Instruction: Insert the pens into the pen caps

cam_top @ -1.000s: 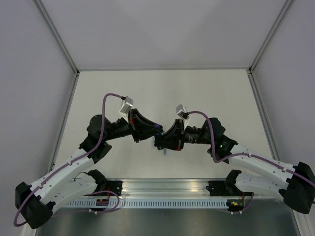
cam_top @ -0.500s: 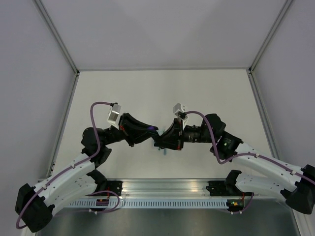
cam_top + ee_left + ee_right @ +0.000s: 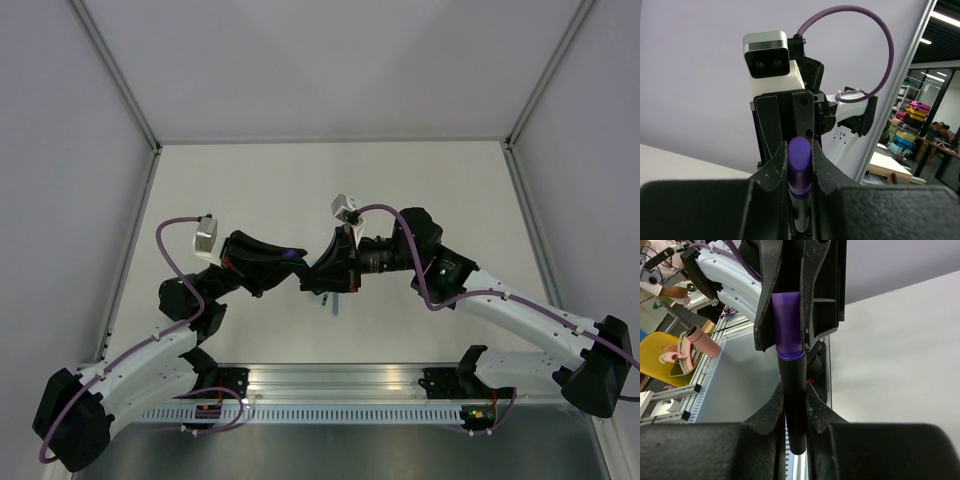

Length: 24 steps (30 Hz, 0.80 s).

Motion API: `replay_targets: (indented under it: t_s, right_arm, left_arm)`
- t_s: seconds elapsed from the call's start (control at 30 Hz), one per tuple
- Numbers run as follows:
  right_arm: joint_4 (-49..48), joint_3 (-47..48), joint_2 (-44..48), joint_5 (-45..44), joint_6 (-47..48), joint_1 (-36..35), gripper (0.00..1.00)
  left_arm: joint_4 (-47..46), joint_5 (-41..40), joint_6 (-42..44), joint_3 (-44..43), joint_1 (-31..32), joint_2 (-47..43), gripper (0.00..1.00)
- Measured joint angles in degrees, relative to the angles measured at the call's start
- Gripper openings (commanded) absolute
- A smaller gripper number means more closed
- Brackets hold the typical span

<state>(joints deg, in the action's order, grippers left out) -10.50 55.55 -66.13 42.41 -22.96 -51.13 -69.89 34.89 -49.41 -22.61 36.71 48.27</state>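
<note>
White table (image 3: pixel 450 200) spreads below; over its middle, toward the near edge, your left gripper (image 3: pixel 800 155) clamps the purple cap (image 3: pixel 787 322) and your right gripper (image 3: pixel 795 400) pinches the black marker (image 3: pixel 794 382), its end inside that cap. Both wrist views show this joint; overhead it is hidden.

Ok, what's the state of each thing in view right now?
Left gripper: shut on cap.
Right gripper: shut on marker.
Cap: purple, sits on marker's end, off the table.
Marker: black, in line with cap, seam looks closed.
Pale-blue item: lies on table under the grippers, too small to tell more.
</note>
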Motion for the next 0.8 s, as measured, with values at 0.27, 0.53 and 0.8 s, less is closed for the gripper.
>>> replay_targets:
  t_s: [0.27, 0.53, 0.8]
  right_arm:
    - [-0.3, 1.6, -1.2, 2.5, -0.1, 0.8, 0.0]
    - [-0.1, 1.6, -0.6, 1.7, 1.0, 0.8, 0.0]
    - [0.2, 2.0, -0.6, -1.3, 1.2, 1.4, 0.0]
  left_arm:
    - [5.4, -0.8, 0.8, -1.9, 0.0, -2.2, 0.04]
    - [13.6, -0.2, 3.4, -4.6, 0.0, -4.3, 0.32]
    - [21.0, 2.9, 5.4, -5.6, 1.1, -5.6, 0.66]
